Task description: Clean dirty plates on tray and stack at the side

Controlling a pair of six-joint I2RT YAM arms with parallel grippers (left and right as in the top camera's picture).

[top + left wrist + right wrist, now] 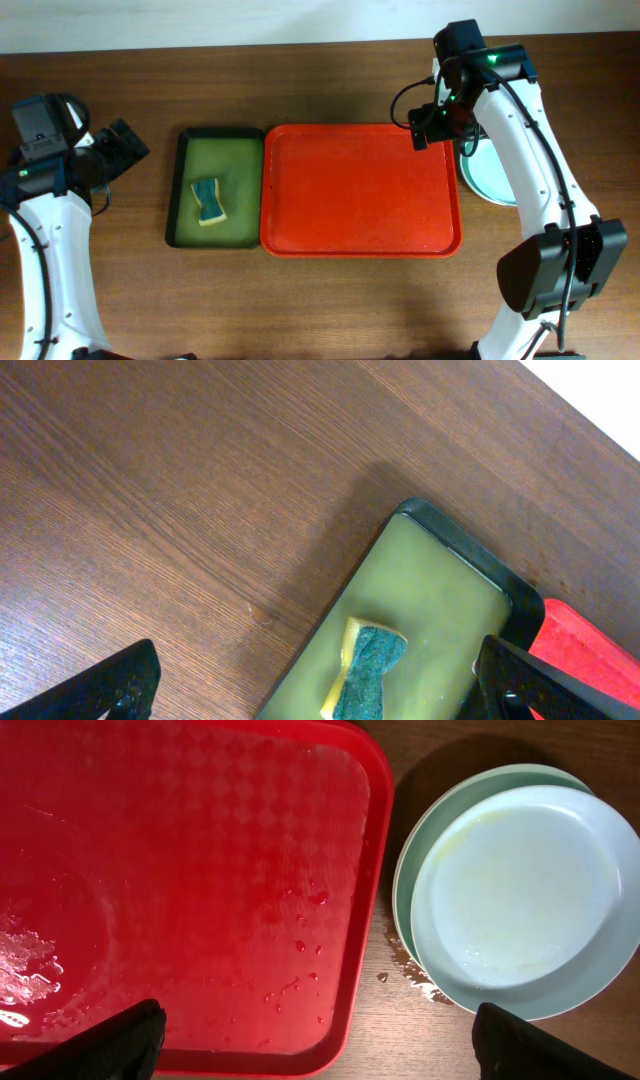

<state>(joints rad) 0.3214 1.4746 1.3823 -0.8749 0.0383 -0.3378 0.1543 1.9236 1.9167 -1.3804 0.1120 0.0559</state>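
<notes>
The red tray point(360, 190) lies mid-table with no plates on it; it is wet in the right wrist view point(180, 870). To its right a pale blue plate point(525, 885) sits stacked on a mint-green plate point(415, 880); overhead only a part of the stack point(482, 172) shows beside the right arm. The white plate is out of view. My right gripper point(315, 1040) is open and empty over the tray's right edge point(430, 125). My left gripper point(315, 685) is open and empty at the far left point(125, 145).
A dark green basin point(215, 187) holding cloudy water stands left of the tray, with a yellow-and-green sponge point(208, 200) in it, also seen in the left wrist view point(365, 670). Water drops lie on the wood by the plates point(405, 965).
</notes>
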